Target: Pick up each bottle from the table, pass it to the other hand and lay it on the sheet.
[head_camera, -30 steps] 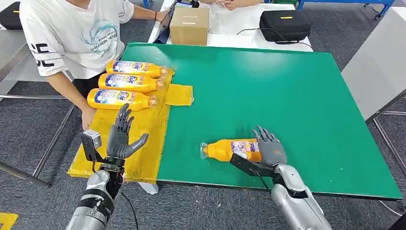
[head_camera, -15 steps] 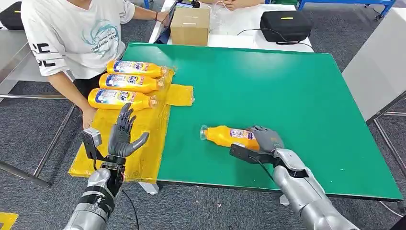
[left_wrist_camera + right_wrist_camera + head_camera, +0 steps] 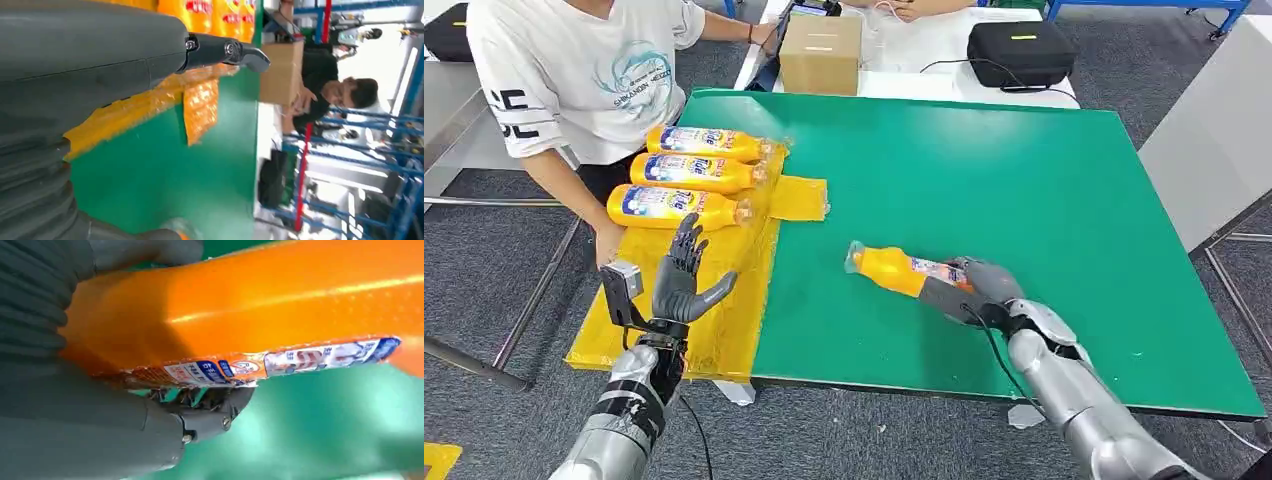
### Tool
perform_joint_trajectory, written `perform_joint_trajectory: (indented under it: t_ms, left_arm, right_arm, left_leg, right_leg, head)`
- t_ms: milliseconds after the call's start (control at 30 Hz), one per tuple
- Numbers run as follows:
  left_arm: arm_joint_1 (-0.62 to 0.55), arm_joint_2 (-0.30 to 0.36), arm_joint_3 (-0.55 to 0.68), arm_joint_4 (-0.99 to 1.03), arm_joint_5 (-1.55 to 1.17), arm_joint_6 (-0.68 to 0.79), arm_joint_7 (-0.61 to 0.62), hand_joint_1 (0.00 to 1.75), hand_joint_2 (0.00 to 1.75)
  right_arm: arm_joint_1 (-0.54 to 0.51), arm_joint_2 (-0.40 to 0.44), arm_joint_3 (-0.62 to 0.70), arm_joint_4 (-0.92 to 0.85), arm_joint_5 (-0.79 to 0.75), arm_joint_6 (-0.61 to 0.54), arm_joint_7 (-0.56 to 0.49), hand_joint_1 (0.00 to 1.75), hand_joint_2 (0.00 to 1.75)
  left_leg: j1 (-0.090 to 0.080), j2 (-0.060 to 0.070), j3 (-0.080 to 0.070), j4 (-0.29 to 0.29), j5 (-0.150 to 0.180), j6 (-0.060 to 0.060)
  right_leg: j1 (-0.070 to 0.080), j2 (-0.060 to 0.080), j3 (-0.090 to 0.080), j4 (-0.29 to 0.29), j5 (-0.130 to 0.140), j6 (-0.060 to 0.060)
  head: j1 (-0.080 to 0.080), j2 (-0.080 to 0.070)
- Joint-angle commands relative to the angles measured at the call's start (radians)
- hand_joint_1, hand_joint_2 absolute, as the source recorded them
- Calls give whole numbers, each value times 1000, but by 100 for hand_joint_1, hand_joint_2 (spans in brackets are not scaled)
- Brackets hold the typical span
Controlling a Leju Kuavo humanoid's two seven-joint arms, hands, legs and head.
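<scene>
Orange plastic in the right hand (image 3: 980,290): grips the base end of a bottle (image 3: 894,270), fingers wrapped round its labelled body, cap end pointing left and tilted up off the green table (image 3: 1024,180). In the right wrist view, same bottle (image 3: 260,305) pressed against the palm, fingers (image 3: 210,412) under the label edge, green surface beyond. Held near the table's front edge, well right of the sheet.

Left hand (image 3: 682,285) raised above the yellow sheet (image 3: 724,310), fingers spread and upright, thumb out to the right, holding nothing. In the left wrist view, a dark fingertip (image 3: 247,52) stretched over yellow wrap and green top.

On the sheet's far part, three more bottles (image 3: 694,172) lying side by side, caps to the right, touching or nearly so. A small yellow flap (image 3: 799,197) of the sheet jutting onto the green beside them.

Further out: a person in a white printed T-shirt (image 3: 584,70) at the table's left corner, one hand (image 3: 607,240) by the sheet's edge. Behind the table, a cardboard box (image 3: 820,53) and a black case (image 3: 1019,50) on a white surface.
</scene>
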Motion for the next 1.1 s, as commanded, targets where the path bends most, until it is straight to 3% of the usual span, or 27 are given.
perform_joint_trajectory:
  t_ms: [33, 167, 367, 767, 1100]
  left_arm:
    - [-60, -7, -36, 65, -5, 57, 48, 0, 175]
    - [-107, -36, -85, 97, 6, 93, 102, 0, 175]
    - [-150, -60, -169, 118, 53, 91, 144, 0, 175]
    - [-148, -83, -316, -8, 171, 4, 200, 0, 175]
    - [-89, -70, -367, -166, 232, -9, 204, 0, 175]
  right_arm:
    - [74, 205, -74, -108, -40, -260, -62, 175, 175]
    - [105, 317, -76, -143, -98, -384, -108, 175, 175]
    - [95, 392, -47, -69, -185, -466, -198, 175, 175]
    - [6, 458, 26, 118, -243, -422, -243, 175, 175]
    - [6, 473, 50, 177, -257, -405, -258, 175, 175]
  left_leg:
    - [2, 1, 1, -1, -1, -3]
    - [3, -3, -3, 2, -1, -3]
    - [4, -3, -5, 1, -1, -2]
    - [2, -1, -5, 0, -1, -2]
    - [2, -1, -6, 0, -1, -1]
  right_leg:
    - [2, 1, 0, 0, -1, -3]
    - [3, -2, -2, 2, -2, -3]
    - [3, -2, -4, 1, -2, -2]
    - [2, 0, -4, 1, -1, -2]
    - [1, -1, -5, 0, -1, -2]
  head:
    - [0, 0]
    - [0, 0]
    - [0, 0]
    - [0, 0]
    - [0, 0]
